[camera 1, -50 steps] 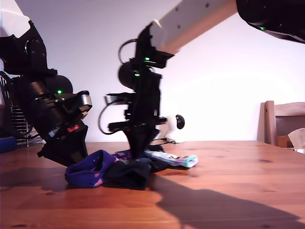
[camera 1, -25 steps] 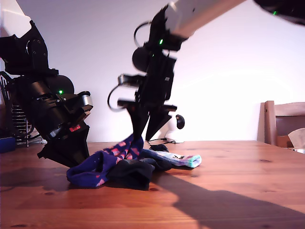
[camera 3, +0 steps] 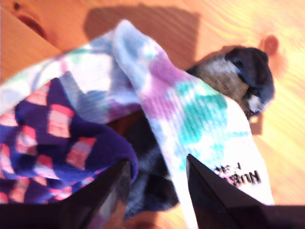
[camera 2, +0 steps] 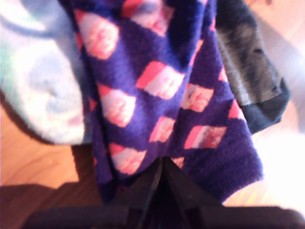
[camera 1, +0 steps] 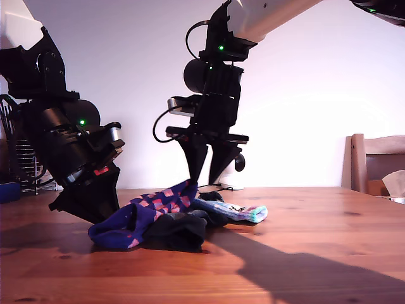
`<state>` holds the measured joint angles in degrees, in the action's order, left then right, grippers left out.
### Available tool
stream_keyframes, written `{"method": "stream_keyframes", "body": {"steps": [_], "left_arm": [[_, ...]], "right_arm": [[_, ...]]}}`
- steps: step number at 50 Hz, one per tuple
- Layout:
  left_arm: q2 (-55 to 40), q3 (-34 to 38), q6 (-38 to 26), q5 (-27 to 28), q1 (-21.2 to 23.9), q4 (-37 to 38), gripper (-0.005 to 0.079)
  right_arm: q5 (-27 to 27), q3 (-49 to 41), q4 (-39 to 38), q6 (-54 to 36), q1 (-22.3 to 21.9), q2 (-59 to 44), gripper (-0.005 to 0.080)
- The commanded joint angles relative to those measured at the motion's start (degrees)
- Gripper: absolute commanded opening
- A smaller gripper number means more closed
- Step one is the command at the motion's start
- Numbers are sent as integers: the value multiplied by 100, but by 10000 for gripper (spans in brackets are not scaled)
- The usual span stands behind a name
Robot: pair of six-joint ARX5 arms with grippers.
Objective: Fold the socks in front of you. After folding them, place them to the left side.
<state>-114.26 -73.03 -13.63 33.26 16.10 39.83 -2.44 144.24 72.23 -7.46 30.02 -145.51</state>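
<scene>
My first gripper (camera 2: 161, 164) with fingers closed on the navy-purple sock (camera 2: 157, 95), my second gripper (camera 1: 207, 170) fingers apart, empty, above sock pile on table (camera 1: 329, 253)

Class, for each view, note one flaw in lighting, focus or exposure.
Exterior view: the arms are backlit almost to silhouettes, and a long shadow crosses the table. First wrist view: the navy sock is soft and blurred, with glare bleaching the table. Second wrist view: the tie-dye sock is overexposed in its pale parts.
</scene>
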Motion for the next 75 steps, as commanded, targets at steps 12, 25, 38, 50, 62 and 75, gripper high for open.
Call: {"method": "stream_keyframes", "body": {"steps": [12,25,38,50,62,75], "left_arm": [[-238,197,17,-72,37,59,-21],[-238,197,17,-70,44,52,-21],[-238,197,15,-70,44,55,-21],[-238,197,17,-70,44,59,-21],[-238,197,15,-70,44,59,-21],[-238,197,15,-70,42,61,-21]], "right_arm": [[-855,-46,354,-52,-164,70,370],[-2459,-46,424,205,-133,70,370],[-2426,-46,289,431,-195,70,414],[-1991,-57,151,420,-203,68,442],[-2120,-59,181,407,-205,-142,444],[-2232,-59,160,402,-203,-286,444]]}}
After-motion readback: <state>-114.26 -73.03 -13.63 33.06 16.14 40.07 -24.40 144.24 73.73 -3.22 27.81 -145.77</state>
